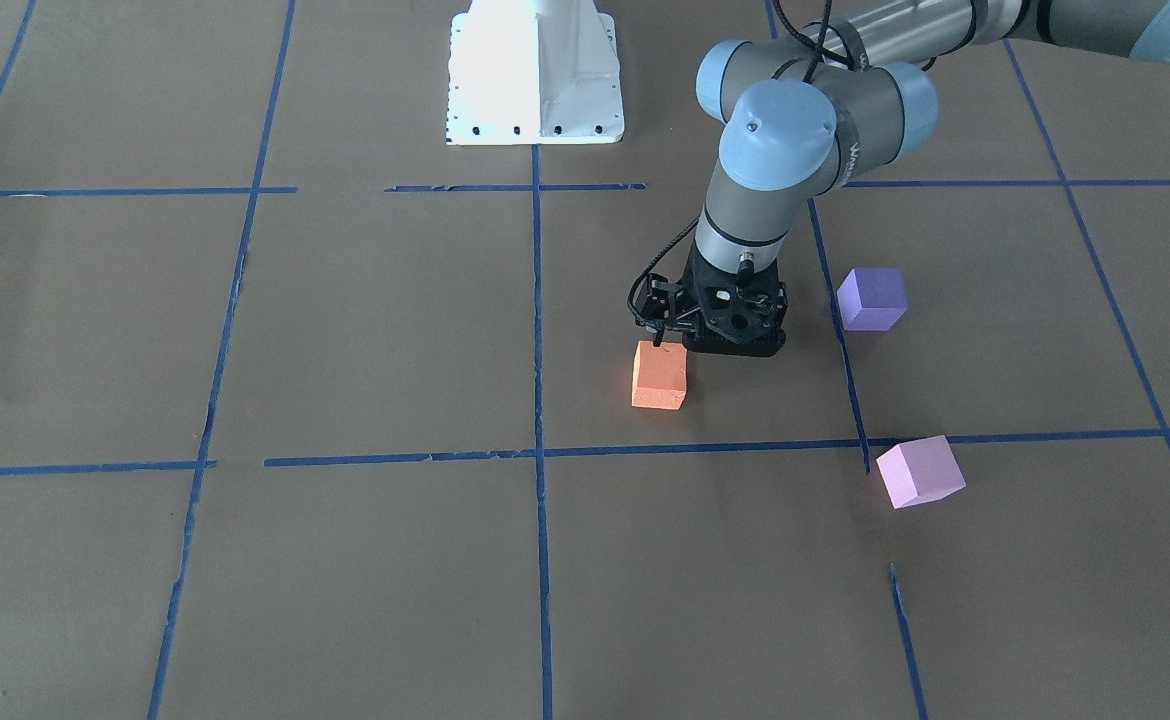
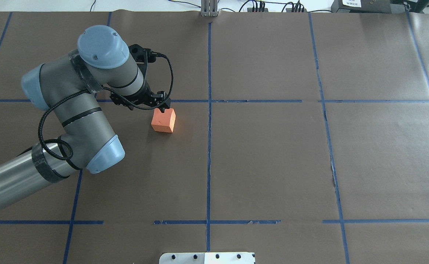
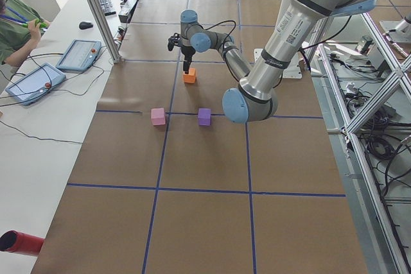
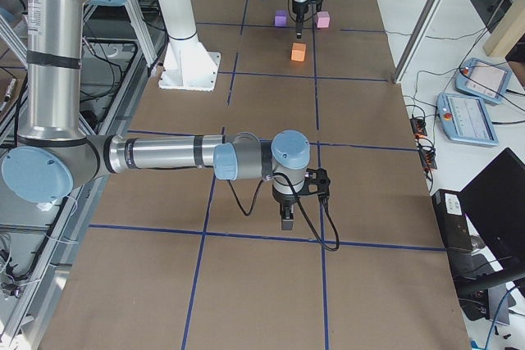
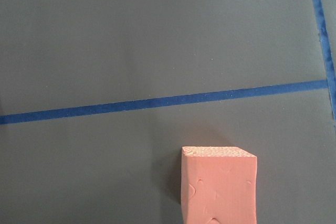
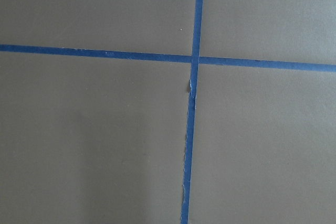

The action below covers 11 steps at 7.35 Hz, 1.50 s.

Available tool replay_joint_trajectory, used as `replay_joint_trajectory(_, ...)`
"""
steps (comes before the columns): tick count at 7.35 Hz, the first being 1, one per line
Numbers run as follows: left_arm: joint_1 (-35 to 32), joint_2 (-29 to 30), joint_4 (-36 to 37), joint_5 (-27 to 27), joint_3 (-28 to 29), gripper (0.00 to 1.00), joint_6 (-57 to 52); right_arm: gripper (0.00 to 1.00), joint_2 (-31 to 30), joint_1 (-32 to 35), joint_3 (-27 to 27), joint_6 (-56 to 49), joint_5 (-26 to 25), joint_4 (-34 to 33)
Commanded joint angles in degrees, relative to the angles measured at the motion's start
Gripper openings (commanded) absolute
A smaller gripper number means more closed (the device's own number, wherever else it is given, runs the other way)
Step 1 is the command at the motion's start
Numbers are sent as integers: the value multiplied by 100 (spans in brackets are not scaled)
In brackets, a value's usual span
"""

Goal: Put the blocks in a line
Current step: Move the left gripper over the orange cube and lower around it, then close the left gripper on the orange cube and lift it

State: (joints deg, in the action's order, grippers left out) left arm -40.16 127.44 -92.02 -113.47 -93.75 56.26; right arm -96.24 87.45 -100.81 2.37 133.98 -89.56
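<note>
The orange block sits on the brown paper near the table's middle line and also shows in the overhead view and low in the left wrist view. My left gripper points down, its thin tips wide open and empty, in the air near the block. The violet-purple block and the pale pink block lie apart, further to my left; my arm hides both in the overhead view. My right gripper points down over bare paper; I cannot tell its state.
Blue tape lines divide the brown paper into squares. The white robot base stands at the table's robot side. In the left side view, teach pendants lie on a side bench.
</note>
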Motion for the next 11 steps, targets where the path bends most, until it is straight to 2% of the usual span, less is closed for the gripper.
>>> replay_joint_trajectory(1, 8, 279, -254, 0, 495, 100, 217, 100, 0, 0, 0, 0, -4, 0)
replay_joint_trajectory(3, 104, 290, -685, 9, 849, 100, 306, 100, 0, 0, 0, 0, -3, 0)
replay_joint_trajectory(8, 377, 246, -825, 26, 998, 100, 552, 100, 0, 0, 0, 0, -4, 0)
replay_joint_trajectory(9, 394, 272, -1036, 305, 1165, 100, 622, 100, 0, 0, 0, 0, -4, 0)
replay_joint_trajectory(11, 403, 263, -1073, 360, 1184, 100, 641, 100, 0, 0, 0, 0, -3, 0)
